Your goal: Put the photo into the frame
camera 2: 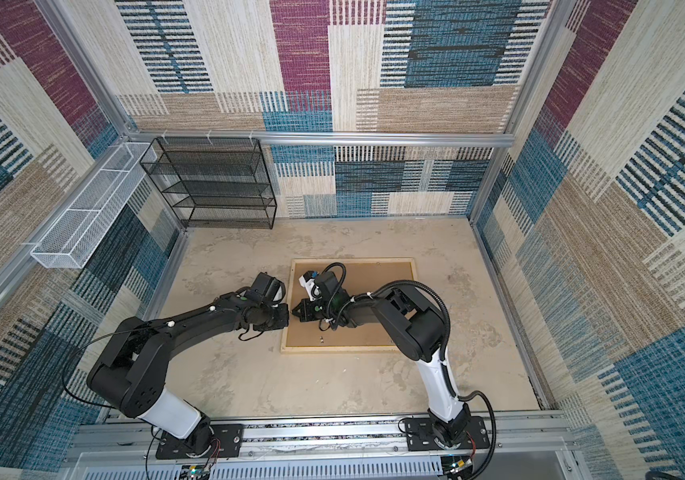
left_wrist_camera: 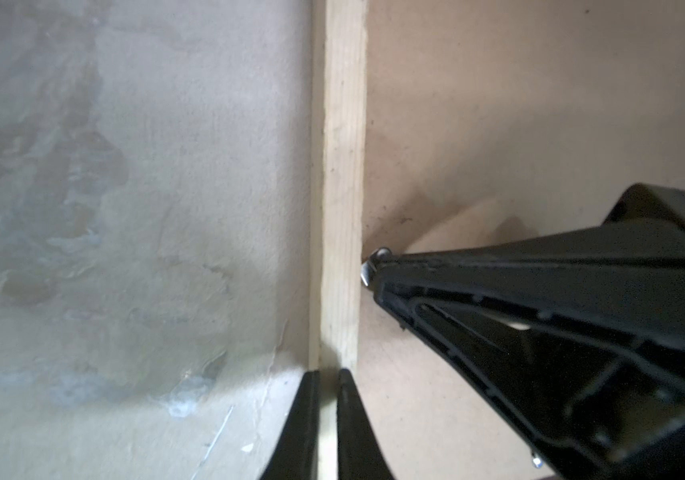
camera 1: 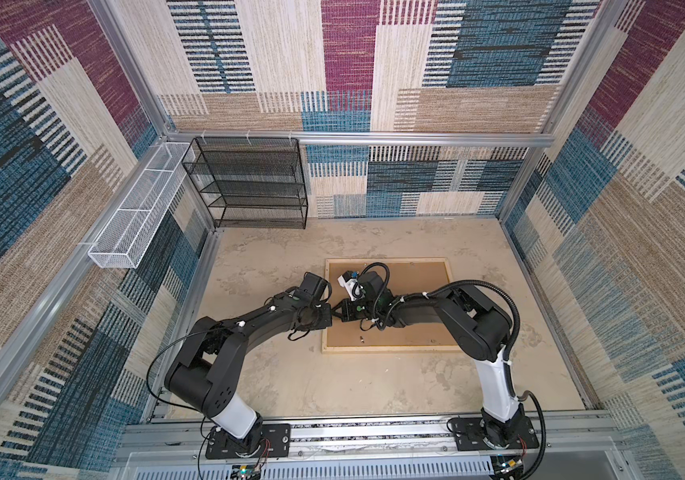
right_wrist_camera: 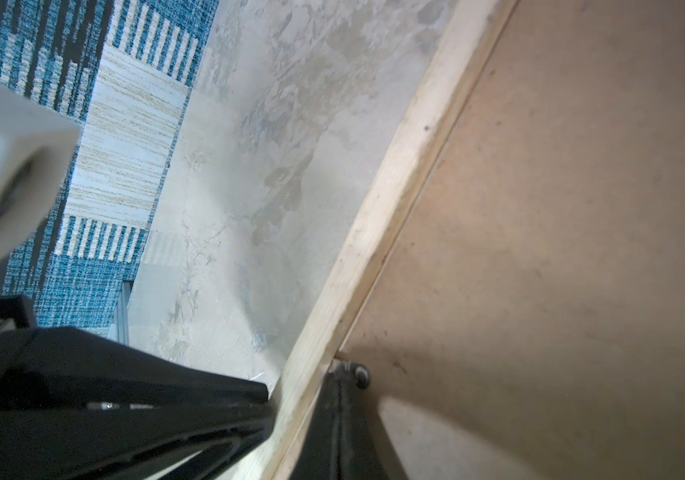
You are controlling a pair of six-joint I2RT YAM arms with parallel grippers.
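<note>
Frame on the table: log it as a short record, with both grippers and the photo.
frame: flat on the table, back up, brown backing board inside
left gripper: shut on the frame's side bar, one finger on each face
right gripper: shut, tips at a small metal tab on that bar's inner edge; whether it holds the tab is unclear
photo: not visible

Woven patchwork panels (camera 1: pixel 349 62) in blue, maroon, tan and cream covered the walls, edged by aluminium bars (camera 1: pixel 415 139). A black mesh rack (camera 1: pixel 249 183) stood at the far left, and a white mesh basket (camera 1: pixel 137 208) hung on the left wall. The mottled beige floor (camera 1: pixel 290 374) lay evenly lit.
</note>
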